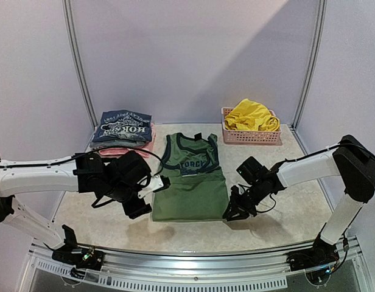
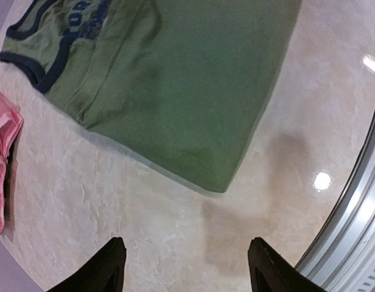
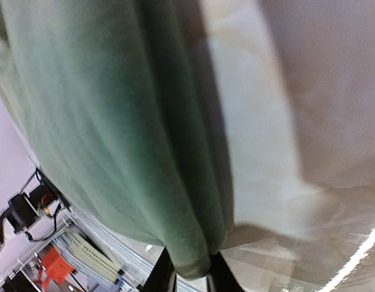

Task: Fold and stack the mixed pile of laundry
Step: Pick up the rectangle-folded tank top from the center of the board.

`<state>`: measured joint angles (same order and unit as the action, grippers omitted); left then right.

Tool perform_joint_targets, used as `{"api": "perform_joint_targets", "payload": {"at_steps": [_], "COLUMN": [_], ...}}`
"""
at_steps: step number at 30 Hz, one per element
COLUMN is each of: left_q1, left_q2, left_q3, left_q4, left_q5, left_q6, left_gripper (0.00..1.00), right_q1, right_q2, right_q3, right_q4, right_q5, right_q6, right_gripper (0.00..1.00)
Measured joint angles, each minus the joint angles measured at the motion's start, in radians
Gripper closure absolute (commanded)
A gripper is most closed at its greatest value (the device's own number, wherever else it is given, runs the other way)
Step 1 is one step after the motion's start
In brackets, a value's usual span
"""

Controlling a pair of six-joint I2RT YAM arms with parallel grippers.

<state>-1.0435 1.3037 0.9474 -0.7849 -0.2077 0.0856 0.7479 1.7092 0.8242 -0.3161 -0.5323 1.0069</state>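
Left tool [image 2: 187,267] hangs jaws apart over bare desk [image 1: 285,213] off the near-left corner of the green shirt [image 1: 190,188], which lies flat mid-desk, right tool [image 3: 190,267] clamped on its near-right hem: a one-sided lift likely skews the fold.

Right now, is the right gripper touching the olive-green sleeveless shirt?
Touching. The right wrist view shows the right gripper with its jaws closed on a bunched edge of the olive-green sleeveless shirt.
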Motion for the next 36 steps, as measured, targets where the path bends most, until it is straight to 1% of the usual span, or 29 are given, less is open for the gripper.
{"api": "perform_joint_targets", "payload": {"at_steps": [3, 6, 14, 20, 27, 29, 36], "left_q1": [-0.05, -0.076, -0.079, -0.08, -0.08, -0.08, -0.08], "left_q2": [0.039, 0.09, 0.2, 0.235, 0.301, 0.315, 0.336], "left_q3": [0.0, -0.003, -0.047, -0.076, -0.099, -0.103, -0.103], "left_q4": [0.019, 0.037, 0.105, 0.172, 0.238, 0.254, 0.32], "left_q5": [-0.005, -0.009, -0.008, -0.006, -0.034, -0.046, -0.082], "left_q6": [0.08, 0.155, 0.28, 0.314, 0.345, 0.354, 0.372], "left_gripper": [0.36, 0.39, 0.47, 0.53, 0.54, 0.56, 0.59], "right_q1": [-0.002, -0.003, -0.003, -0.003, -0.005, -0.009, -0.018], "right_q2": [0.001, 0.004, 0.005, 0.005, 0.005, 0.005, 0.005], "right_q3": [-0.002, -0.001, 0.002, 0.005, 0.016, 0.02, 0.035], "right_q4": [0.003, 0.003, -0.001, -0.013, -0.043, -0.056, -0.099], "right_q5": [0.004, 0.01, 0.021, 0.025, 0.028, 0.03, 0.041], "right_q6": [0.001, 0.001, -0.002, -0.006, -0.021, -0.025, -0.046], "right_gripper": [0.94, 1.0, 1.0, 1.0, 1.0, 1.0, 1.0]}}
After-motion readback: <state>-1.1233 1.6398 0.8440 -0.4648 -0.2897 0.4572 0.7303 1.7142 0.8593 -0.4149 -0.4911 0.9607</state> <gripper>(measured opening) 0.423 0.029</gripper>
